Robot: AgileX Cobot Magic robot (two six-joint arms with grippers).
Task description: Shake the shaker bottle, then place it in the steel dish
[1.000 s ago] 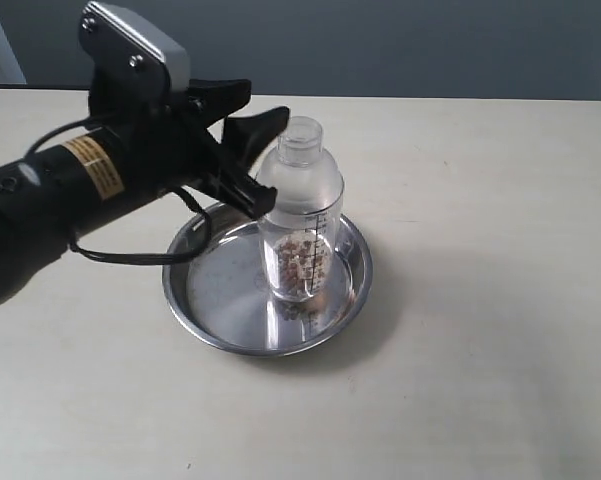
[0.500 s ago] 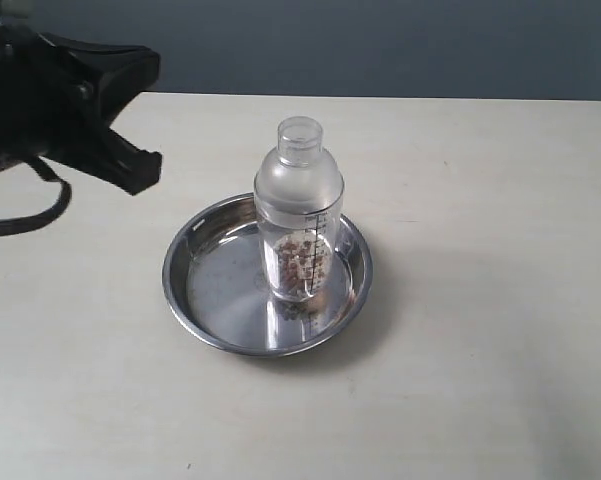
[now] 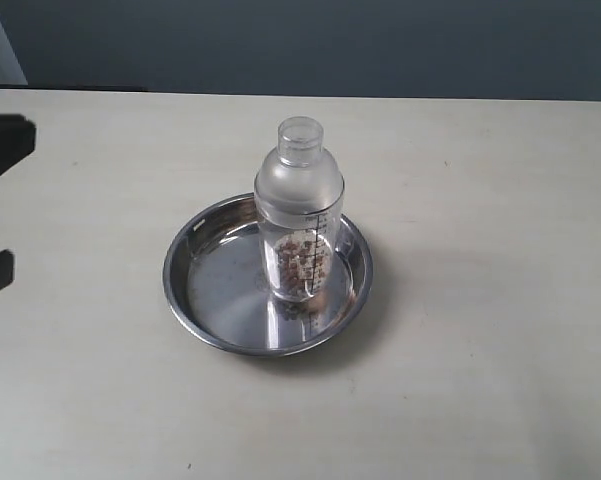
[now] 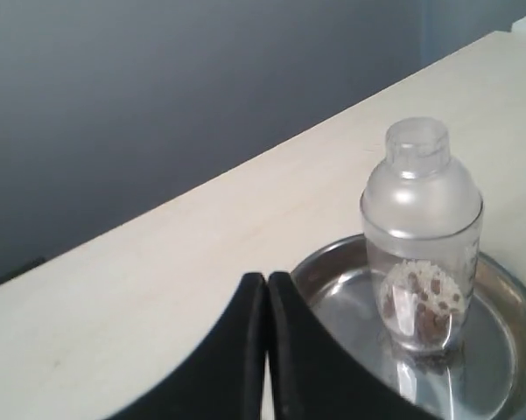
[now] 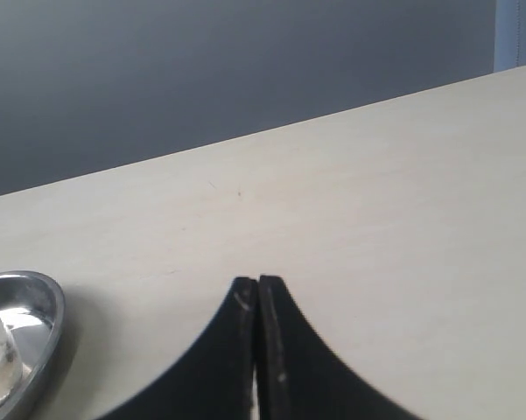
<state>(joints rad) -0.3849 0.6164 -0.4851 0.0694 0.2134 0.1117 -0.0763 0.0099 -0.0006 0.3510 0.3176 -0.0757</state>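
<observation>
Exterior: catches bottle (image 3: 299, 215) upright in dish (image 3: 215, 300), right of centre, beads (image 3: 302, 262) low inside, whole rim in sight | Left wrist: shows left hand (image 4: 267, 276) clenched on nothing, clear of dish and bottle | Right wrist: shows right hand (image 5: 257, 280) clenched, empty, over surface (image 5: 376, 219), well off; clips dish to a sliver of rim

Robot lab test bench, not a home.
A plain, pale beige flat counter (image 3: 480, 380) spreads under and ahead of the black left pincer (image 4: 267, 278). Beyond the pincer, past the counter's far edge, a smooth dark blue-grey wall (image 4: 157, 105) closes the scene like a studio backdrop.
</observation>
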